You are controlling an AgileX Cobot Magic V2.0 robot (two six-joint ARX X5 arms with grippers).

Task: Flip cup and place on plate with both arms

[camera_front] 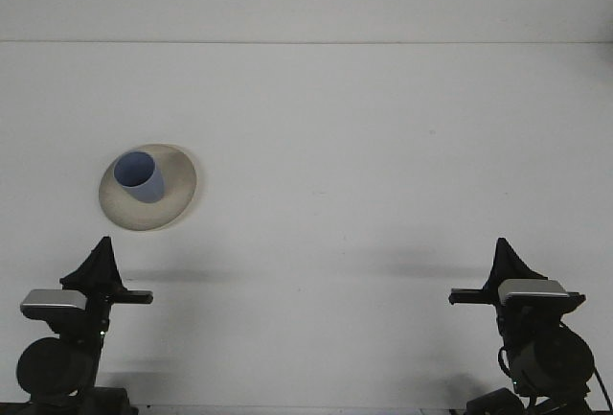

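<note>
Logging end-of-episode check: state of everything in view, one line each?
blue cup: upright, opening up, standing on the plate, nothing holding it.
plate: flat on the table, left side, carrying the cup.
left gripper: raised above the table at the near edge, apart from the plate, holding nothing.
right gripper: raised above the table at the near edge on the right, holding nothing.
table: white, otherwise bare.

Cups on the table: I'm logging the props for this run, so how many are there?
1. The blue cup stands upright, mouth up, on the cream plate at the table's left side. Nothing in view could hide another.
</note>
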